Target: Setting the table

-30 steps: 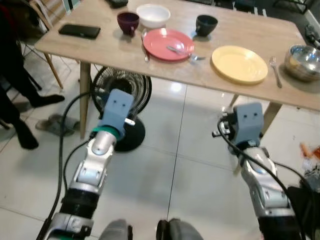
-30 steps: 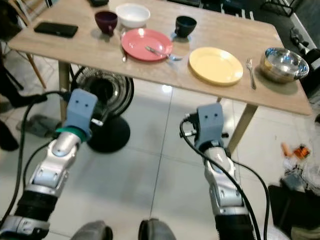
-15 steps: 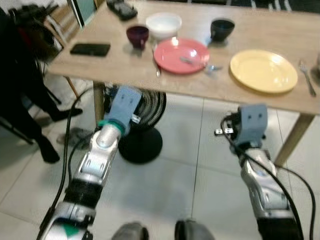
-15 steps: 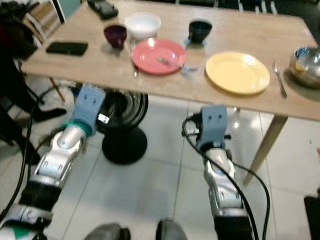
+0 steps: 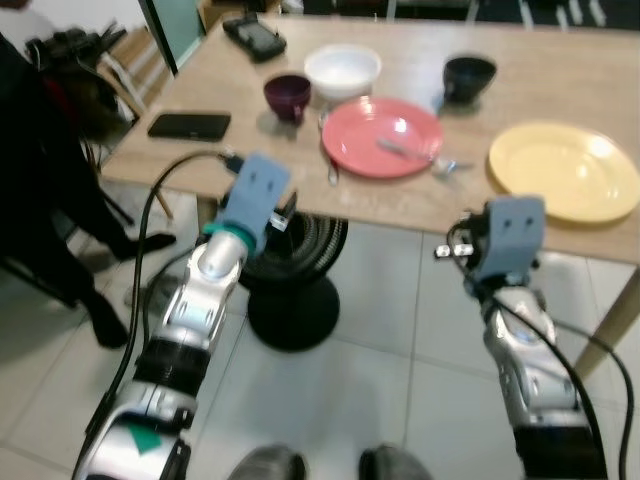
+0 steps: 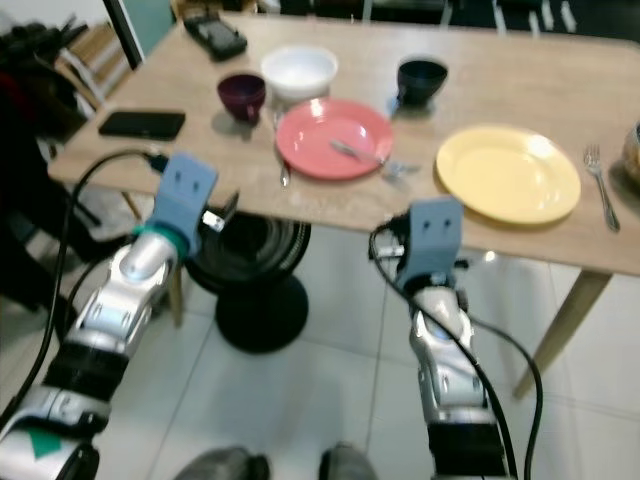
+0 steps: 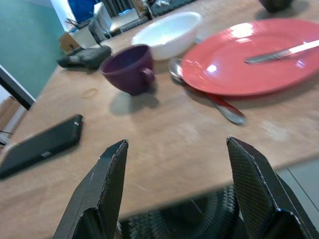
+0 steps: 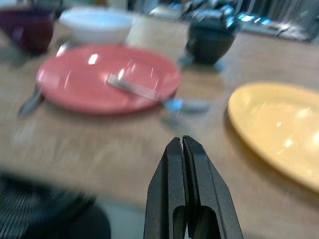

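Observation:
On the wooden table (image 5: 395,205) lies a red plate (image 5: 382,137) with a fork (image 5: 400,150) on it and a spoon (image 5: 330,170) along its left side. Behind it stand a purple cup (image 5: 287,95), a white bowl (image 5: 342,70) and a dark cup (image 5: 469,75). A yellow plate (image 5: 565,172) lies to the right, with a fork (image 6: 600,185) beyond it. My left gripper (image 7: 175,194) is open and empty, just before the table's front edge, facing the purple cup (image 7: 128,68). My right gripper (image 8: 183,149) is shut and empty, below the edge between the two plates.
A black phone (image 5: 189,125) lies at the table's left end and a dark object (image 5: 255,35) at the far left corner. A black floor fan (image 5: 295,275) stands under the table. A person in dark clothes (image 5: 45,190) is at the left. The floor is tiled.
The whole view has shifted as the camera came closer to the table. Both arms now sit higher, near the table's front edge.

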Motion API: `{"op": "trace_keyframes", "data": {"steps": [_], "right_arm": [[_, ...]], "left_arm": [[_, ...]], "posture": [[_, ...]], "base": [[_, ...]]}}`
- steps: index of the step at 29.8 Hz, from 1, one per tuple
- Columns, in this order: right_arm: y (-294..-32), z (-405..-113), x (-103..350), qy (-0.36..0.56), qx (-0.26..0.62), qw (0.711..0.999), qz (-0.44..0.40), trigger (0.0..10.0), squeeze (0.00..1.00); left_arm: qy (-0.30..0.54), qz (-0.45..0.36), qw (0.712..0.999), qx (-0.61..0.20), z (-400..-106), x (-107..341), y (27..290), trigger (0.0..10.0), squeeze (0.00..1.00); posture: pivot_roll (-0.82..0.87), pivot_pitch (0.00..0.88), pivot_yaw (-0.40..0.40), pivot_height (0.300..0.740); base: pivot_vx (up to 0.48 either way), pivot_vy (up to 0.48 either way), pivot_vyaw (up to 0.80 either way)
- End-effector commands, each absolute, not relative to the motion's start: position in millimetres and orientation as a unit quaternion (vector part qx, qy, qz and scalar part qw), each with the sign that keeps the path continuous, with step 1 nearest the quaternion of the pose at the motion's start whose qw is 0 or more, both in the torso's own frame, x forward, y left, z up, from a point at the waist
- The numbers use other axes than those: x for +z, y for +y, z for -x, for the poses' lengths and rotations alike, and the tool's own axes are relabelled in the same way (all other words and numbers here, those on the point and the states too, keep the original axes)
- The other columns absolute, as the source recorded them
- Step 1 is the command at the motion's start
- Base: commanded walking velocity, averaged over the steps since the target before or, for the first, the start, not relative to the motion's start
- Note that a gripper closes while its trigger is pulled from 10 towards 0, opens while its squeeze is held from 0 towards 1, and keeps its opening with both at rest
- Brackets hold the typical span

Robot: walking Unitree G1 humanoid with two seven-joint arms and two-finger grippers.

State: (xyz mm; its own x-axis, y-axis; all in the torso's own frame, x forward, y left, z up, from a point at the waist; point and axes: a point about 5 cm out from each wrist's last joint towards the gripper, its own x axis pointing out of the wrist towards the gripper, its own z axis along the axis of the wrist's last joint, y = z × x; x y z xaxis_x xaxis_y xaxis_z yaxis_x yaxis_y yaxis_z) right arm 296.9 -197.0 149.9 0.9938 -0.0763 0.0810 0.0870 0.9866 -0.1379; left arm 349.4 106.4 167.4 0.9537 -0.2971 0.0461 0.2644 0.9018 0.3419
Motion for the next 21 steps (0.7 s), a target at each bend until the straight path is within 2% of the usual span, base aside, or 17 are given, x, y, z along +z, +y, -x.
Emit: {"op": "trace_keyframes", "data": {"steps": [1,13,16,21], "right_arm": [[-196.8,-294.4,144.2,-0.029,-0.04,0.997,0.051,10.0,0.0],[-206.0,-290.5,145.2,-0.028,-0.056,0.997,0.044,10.0,0.0],[-213.1,-289.4,143.7,-0.023,-0.08,0.996,0.044,10.0,0.0],[-230.1,-287.3,145.5,-0.026,-0.133,0.99,0.033,10.0,0.0]], "left_arm": [[-0.034,-0.167,0.976,-0.134,-347.4,158.8,113.3,10.0,0.0],[-0.032,-0.16,0.977,-0.136,-345.8,154.5,110.4,10.0,0.0],[-0.033,-0.16,0.977,-0.137,-346.1,154.8,109.4,10.0,0.0],[-0.039,-0.156,0.976,-0.146,-345.5,157.3,107.6,10.0,0.0]], "posture": [[0.04,0.0,0.096,0.74],[0.03,0.0,0.088,0.74],[0.03,0.0,0.088,0.74],[0.03,0.0,0.09,0.74]], "base": [[0.349,0.0,0.0],[0.348,0.0,0.0],[0.342,0.0,-0.53],[0.162,0.0,0.0]]}}
